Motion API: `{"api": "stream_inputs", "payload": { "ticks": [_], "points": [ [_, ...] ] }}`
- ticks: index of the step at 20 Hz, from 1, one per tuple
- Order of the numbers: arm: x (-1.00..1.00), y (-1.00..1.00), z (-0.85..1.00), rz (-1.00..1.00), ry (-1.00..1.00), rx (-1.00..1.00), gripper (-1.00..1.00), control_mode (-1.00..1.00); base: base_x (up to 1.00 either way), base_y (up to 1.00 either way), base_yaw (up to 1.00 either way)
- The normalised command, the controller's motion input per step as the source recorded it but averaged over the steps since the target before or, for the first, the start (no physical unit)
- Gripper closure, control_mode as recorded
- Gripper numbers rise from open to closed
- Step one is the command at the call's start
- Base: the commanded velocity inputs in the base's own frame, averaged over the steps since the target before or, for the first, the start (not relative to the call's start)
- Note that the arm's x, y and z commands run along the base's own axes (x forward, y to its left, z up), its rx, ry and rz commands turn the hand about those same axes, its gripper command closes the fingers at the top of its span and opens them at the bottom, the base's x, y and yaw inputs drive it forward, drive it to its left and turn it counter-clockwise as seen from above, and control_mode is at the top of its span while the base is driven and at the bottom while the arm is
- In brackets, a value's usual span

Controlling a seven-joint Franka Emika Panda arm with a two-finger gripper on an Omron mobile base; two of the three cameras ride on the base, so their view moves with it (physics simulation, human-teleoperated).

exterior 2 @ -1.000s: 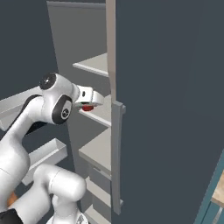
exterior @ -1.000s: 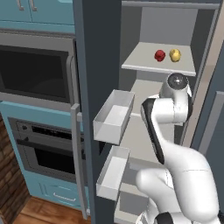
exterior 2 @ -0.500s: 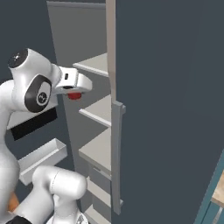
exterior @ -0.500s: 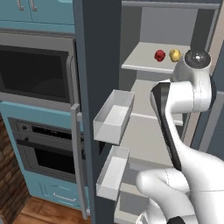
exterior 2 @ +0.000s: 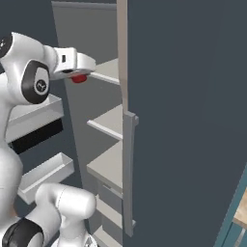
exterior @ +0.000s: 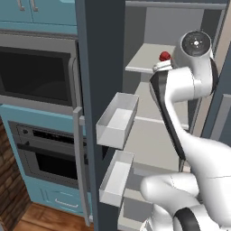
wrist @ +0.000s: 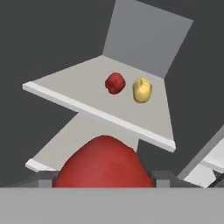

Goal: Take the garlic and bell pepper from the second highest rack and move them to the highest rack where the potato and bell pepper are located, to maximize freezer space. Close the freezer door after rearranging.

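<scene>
In the hand view the highest rack [wrist: 65, 83] carries a red bell pepper [wrist: 115, 82] with the yellow potato [wrist: 142, 89] just beside it on the right; the robot's gripper [wrist: 103, 181] is clenched on the second red pepper [wrist: 103, 168], level with the shelf edge. It should carry this well inward, left of the pair, before releasing. Against half a second ago, the arm has lifted the pepper higher, nearer the rack
</scene>
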Motion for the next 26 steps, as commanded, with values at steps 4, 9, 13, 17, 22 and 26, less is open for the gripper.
{"api": "stream_inputs", "payload": {
  "ticks": [4,9,13,17,22,26],
  "points": [
    [0.79,0.05,0.02,0.0,0.0,0.0,1.0,-1.0,0.0,0.0,0.0],
    [0.83,0.0,-0.15,0.0,0.0,0.0,1.0,-1.0,0.0,0.0,0.0],
    [0.81,0.0,-0.24,0.0,0.02,0.0,1.0,-1.0,0.0,0.0,0.0],
    [0.82,-0.13,-0.17,0.0,0.01,0.0,1.0,-1.0,0.0,0.0,0.0],
    [0.79,-0.12,-0.25,0.0,0.0,0.0,1.0,-1.0,0.0,0.0,0.0],
    [0.69,-0.18,-0.24,0.0,0.0,0.0,1.0,-1.0,0.0,0.0,0.0]
  ]
}}
